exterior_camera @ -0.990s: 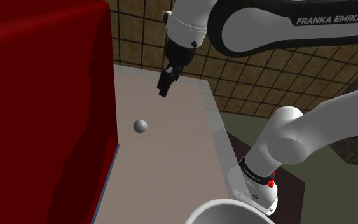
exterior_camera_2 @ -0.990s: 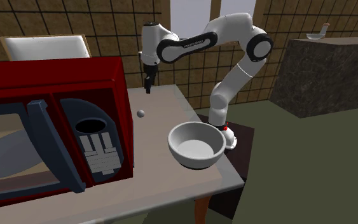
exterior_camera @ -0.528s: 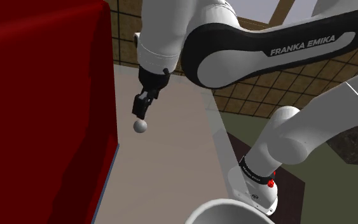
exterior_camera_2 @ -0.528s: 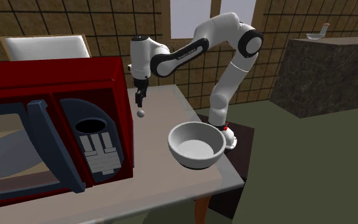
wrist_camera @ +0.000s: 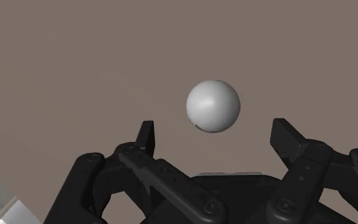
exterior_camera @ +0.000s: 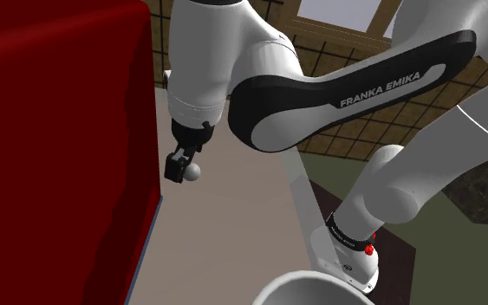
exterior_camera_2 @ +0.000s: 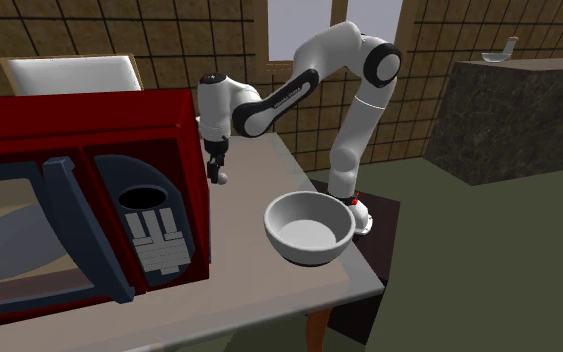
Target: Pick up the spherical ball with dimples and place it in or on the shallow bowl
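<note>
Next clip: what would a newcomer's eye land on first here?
A big red microwave takes the second exterior view's left. Beside it the open gripper is down at a small grey ball on the table, fingers either side of it. A white bowl sits by the arm's base.

This looks like a home kitchen. A large red microwave oven (exterior_camera_2: 89,130) with a blue-grey framed door and a grey keypad (exterior_camera_2: 154,243) stands on a table (exterior_camera_2: 254,285), and a white shallow bowl (exterior_camera_2: 304,256) sits on the same tabletop. The walls (exterior_camera_2: 69,30) are brown tile with dark grout lines, broken by a wood-framed window (exterior_camera_2: 304,25). A white chair back (exterior_camera_2: 69,75) shows behind the microwave. Across an olive-green floor (exterior_camera_2: 489,260) stands a dark, stone-like counter (exterior_camera_2: 519,110) with a small grey utensil (exterior_camera_2: 497,52) lying on top
</note>
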Tool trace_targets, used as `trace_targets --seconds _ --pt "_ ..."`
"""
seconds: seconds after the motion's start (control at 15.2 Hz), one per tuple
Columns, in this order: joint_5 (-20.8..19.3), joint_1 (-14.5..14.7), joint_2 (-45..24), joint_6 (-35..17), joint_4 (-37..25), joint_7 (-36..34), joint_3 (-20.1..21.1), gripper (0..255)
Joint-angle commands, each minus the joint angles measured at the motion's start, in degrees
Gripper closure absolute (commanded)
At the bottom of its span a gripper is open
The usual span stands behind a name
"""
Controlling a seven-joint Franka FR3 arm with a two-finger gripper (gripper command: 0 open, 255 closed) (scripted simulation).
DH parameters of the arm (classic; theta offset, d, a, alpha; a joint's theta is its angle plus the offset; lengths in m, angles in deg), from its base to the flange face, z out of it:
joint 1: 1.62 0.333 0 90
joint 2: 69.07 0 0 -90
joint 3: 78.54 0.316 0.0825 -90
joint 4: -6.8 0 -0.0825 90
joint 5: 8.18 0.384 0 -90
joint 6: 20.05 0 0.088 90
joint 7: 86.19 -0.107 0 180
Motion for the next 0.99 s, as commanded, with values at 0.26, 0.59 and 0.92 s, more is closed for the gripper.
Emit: trace_targets --seconds 0.26,0.59,0.92 --pt "-1.1 -0.6 -1.5 -2.7 1.4 -0.8 0.4 0" --pt "-1.1 -0.6 -1.5 -2.7 1.4 -0.8 0.4 0" --pt "-1.1 -0.6 -1.5 -2.7 1.4 -0.8 0.4 255"
